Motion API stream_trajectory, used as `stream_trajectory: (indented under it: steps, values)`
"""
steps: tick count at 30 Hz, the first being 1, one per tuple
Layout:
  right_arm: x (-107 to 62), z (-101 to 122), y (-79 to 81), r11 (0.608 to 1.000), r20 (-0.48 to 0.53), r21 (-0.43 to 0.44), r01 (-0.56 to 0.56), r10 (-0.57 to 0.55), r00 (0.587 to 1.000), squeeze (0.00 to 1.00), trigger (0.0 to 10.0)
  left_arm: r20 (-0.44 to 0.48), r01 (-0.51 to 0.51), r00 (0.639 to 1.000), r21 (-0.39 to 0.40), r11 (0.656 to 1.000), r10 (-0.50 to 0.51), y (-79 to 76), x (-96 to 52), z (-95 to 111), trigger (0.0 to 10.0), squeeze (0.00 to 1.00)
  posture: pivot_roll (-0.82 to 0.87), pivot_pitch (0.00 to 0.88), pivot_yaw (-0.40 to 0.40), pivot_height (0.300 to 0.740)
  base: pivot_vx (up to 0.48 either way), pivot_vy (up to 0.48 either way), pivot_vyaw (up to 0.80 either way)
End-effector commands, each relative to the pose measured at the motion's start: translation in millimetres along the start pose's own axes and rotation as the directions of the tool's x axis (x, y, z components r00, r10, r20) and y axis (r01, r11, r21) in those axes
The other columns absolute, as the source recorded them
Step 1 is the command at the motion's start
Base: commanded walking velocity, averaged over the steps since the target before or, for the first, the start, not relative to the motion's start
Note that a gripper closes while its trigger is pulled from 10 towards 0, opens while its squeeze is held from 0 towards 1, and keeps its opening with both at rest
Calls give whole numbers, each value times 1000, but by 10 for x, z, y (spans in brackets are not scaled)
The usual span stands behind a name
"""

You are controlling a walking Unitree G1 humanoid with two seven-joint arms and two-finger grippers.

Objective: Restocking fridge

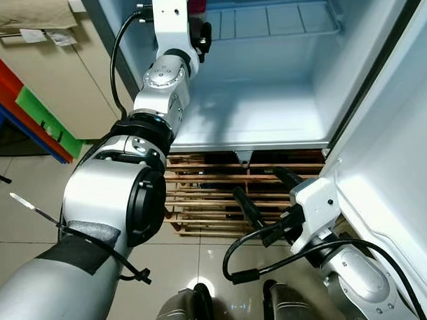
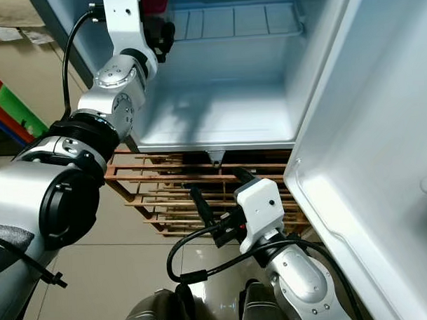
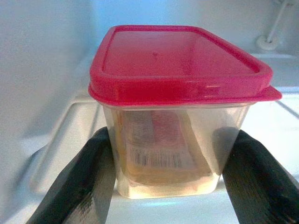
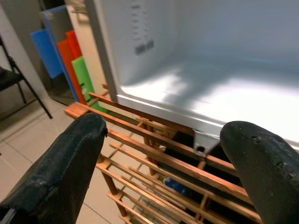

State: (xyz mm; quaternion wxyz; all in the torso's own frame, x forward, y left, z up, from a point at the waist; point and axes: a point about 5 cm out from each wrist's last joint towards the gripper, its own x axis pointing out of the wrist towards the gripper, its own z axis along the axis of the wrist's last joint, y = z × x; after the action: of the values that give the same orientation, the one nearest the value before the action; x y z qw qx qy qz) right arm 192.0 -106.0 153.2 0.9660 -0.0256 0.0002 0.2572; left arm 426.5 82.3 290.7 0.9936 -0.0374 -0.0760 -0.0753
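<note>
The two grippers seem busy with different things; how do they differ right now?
The left gripper reaches high into the fridge, fingers flanking a red-lidded container. The right gripper hangs low before the wooden rack, open and holding nothing. Both have two black fingers.

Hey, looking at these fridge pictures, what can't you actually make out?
- Container: in the head views its red lid is cut off by the top edge and blocked by the left arm.
- Contents: label too blurred through the clear wall, left wrist view.
- Left gripper: whether the fingers press the container or just flank it.
- Wooden rack: a blue item under the slats is mostly hidden.
</note>
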Motion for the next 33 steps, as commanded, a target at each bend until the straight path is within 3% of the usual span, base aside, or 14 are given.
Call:
stream_trajectory:
  steps: [1, 6, 7, 8, 9, 10, 11, 22, 25, 33]
  values:
    - [-11, 34, 43, 1000, 2, 3, -4, 4, 1000, 0, 10000, -35, 0, 999, 7, 1000, 1, -2, 3, -28, 10000, 0, -299, 250, 123, 740, 0, 0, 0]
    - [-7, 36, 46, 1000, -1, 2, 3, -3, 1000, 0, 10000, -23, -15, 1000, 14, 1000, 15, 28, 15, 41, 10000, 0, -304, 249, 127, 740, 0, 0, 0]
    - [-10, 35, 44, 1000, -3, 2, 8, -8, 1000, 0, 10000, -12, -38, 999, 19, 999, 38, 76, 23, 92, 10000, 314, -306, 247, 129, 740, 0, 0, 0]
    - [-10, 35, 44, 1000, -3, 2, 8, -8, 1000, 0, 10000, -12, -38, 999, 19, 999, 38, 76, 23, 92, 10000, 314, -306, 247, 129, 740, 0, 0, 0]
    - [-13, 33, 42, 1000, -5, 2, 10, -10, 1000, 0, 10000, -10, -45, 999, 19, 999, 45, 94, 25, 108, 10000, 780, -307, 247, 130, 740, 0, 0, 0]
    - [-15, 32, 39, 1000, -5, 1, 12, -12, 1000, 0, 10000, -9, -51, 999, 23, 998, 51, 108, 26, 117, 10000, 957, -308, 246, 130, 740, 0, 0, 0]
    - [-19, 31, 34, 1000, -6, 0, 16, -16, 1000, 0, 10000, -6, -59, 998, 29, 998, 59, 127, 28, 135, 10000, 1000, -310, 244, 133, 740, 0, 0, 0]
    - [-12, 17, 9, 1000, -10, -5, 23, -23, 1000, 0, 10000, 12, -44, 999, 9, 999, 44, 75, 43, 217, 10000, 1000, -304, 233, 134, 740, 0, 0, 0]
    - [-5, 10, 2, 1000, -10, -7, 23, -23, 1000, 0, 10000, 5, -44, 999, -37, 998, 44, 47, 43, 207, 10000, 1000, -299, 226, 139, 740, 0, 0, 0]
    - [61, 0, -27, 1000, -4, -16, 16, -16, 1000, 0, 10000, 22, 19, 1000, 7, 1000, -19, -198, 34, 171, 10000, 1000, -277, 191, 137, 740, 0, 0, 0]
